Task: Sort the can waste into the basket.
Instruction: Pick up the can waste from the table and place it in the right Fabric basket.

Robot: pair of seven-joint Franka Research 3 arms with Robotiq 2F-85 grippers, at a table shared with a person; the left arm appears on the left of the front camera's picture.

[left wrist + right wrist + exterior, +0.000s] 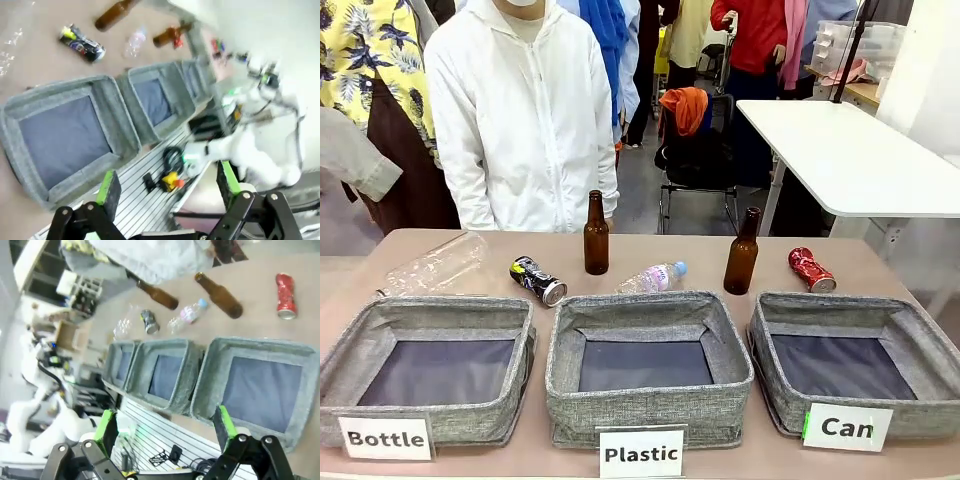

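So basically nothing's sorted yet. The basket with the "Can" label (840, 304) sits at the right end of the row on the bench (700, 250), and all you see inside it is bare dark lining. Both bits of can waste are lying on the bench behind the row. The crushed red can (811, 269) is on its side near the far rim of that basket, so I'd guess it's the easy one. The black can (538, 280) with the colourful print lies well off to the left, behind the gap between the "Bottle" basket (430, 306) and the "Plastic" basket (645, 300).

The left gripper (166, 182) and the right gripper (164, 424) both hang over the robot's side of the baskets, jaws spread wide with nothing between the green pads. Neither is near a can.

Two brown bottles (596, 234) and a couple of clear plastic bottles (653, 278) are in the mix too, not part of this job. A person in a white jacket (525, 120) stands at the far side. Two cans to go, by my count.
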